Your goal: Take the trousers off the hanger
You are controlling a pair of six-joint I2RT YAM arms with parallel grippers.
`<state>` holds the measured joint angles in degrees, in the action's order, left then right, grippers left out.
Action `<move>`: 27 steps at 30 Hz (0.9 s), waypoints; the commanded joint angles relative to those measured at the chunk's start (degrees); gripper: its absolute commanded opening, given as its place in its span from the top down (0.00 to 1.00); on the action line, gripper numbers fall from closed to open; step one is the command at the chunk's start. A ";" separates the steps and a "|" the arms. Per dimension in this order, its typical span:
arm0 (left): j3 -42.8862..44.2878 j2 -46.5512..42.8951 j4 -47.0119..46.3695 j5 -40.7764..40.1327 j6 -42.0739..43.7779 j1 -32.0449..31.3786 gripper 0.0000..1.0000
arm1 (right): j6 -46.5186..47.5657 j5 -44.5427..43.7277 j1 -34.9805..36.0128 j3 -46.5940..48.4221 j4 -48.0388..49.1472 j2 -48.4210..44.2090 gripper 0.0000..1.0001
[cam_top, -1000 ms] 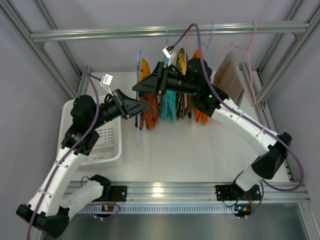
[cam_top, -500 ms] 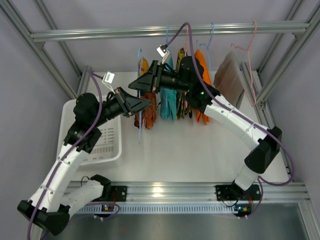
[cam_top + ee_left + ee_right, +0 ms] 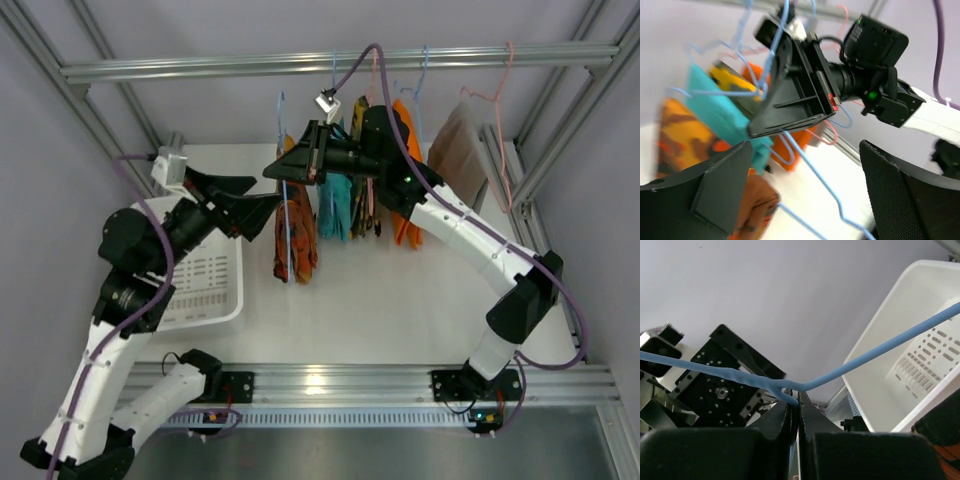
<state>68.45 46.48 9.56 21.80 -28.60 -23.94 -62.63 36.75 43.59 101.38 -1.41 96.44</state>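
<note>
Orange-patterned trousers (image 3: 295, 235) hang on a thin blue hanger (image 3: 284, 130) held by my right gripper, and teal trousers (image 3: 335, 205) hang beside them on the right. My right gripper (image 3: 272, 173) is shut on the blue hanger wire (image 3: 790, 386) just below its fork. My left gripper (image 3: 268, 192) stands open to the left of the patterned trousers with its fingers apart. In the left wrist view the hanger wire (image 3: 815, 172) runs through the gap of the left gripper (image 3: 805, 147) without touching it. That view also shows the patterned trousers (image 3: 677, 137) and the teal trousers (image 3: 715, 112).
A white slotted basket (image 3: 200, 285) sits on the table at the left, under my left arm, and shows as a basket (image 3: 910, 350) in the right wrist view. More garments hang to the right: an orange one (image 3: 403, 130) and a brown one (image 3: 457, 150). Frame posts stand on both sides.
My left gripper has opened and drawn back to the left, its wrist raised. My right gripper has closed on the blue hanger wire. The patterned trousers hang a little straighter.
</note>
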 commanded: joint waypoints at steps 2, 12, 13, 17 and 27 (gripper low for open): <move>-3.56 -7.27 2.91 -10.71 14.61 0.13 0.06 | 1.99 1.39 -1.49 5.31 6.25 -6.53 1.00; -22.02 -16.77 2.58 -7.84 31.92 0.13 0.01 | 0.84 -0.80 -1.67 7.86 4.32 -7.06 1.00; -23.00 -16.60 1.52 -7.65 32.29 0.13 0.01 | 1.10 -1.07 -1.67 8.30 3.88 -6.80 1.00; -25.55 -14.84 -4.80 -5.90 32.47 0.04 0.01 | 1.46 -1.68 -1.67 9.53 3.08 -6.36 1.00; -27.49 -7.29 -17.64 -1.85 26.41 -0.14 0.01 | 1.11 -2.04 -1.58 11.47 4.04 -4.95 1.00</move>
<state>41.54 37.63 0.45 18.22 0.08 -23.90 -63.22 35.27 42.39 106.76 -6.42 94.04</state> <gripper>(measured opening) 0.990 0.014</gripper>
